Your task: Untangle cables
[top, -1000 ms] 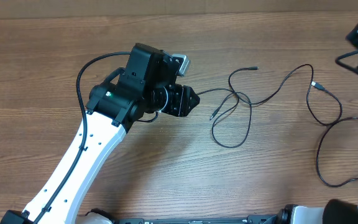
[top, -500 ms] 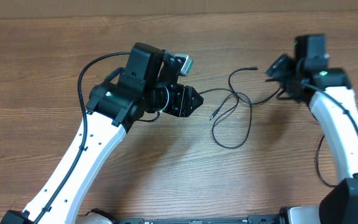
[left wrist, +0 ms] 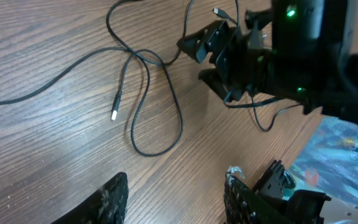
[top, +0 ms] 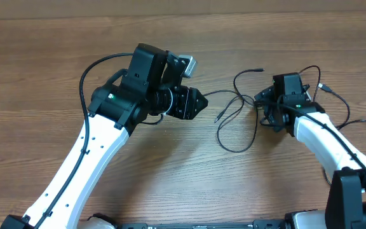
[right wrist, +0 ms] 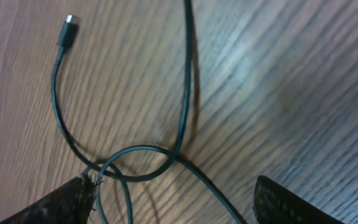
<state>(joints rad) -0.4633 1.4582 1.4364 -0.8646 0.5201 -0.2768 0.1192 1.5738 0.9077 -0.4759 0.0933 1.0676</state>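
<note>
right gripper: released, its two dark fingers spread wide with only cable and table between them.
under the right gripper: the thin black flexible cables lie on the brown wood-grain table; one strand crosses a curved one between the fingers, just ahead of the tips.
ahead of the right gripper: one strand runs straight away from that crossing; off to one side a curve ends in a small plug with a silvery tip, lying free.
left gripper: released as well, fingers apart, nothing held.
ahead of the left gripper: a loose loop lies nearest, then the crossing, then the right gripper beyond it.
beyond the right gripper: a second long strand with its own silvery plug end curls away, well apart from the left gripper.
done: little, by my reading; no strand is gripped and the loops overlap at several points.
left: take a strand near the crossing, lift it clear, draw the cables apart.
</note>
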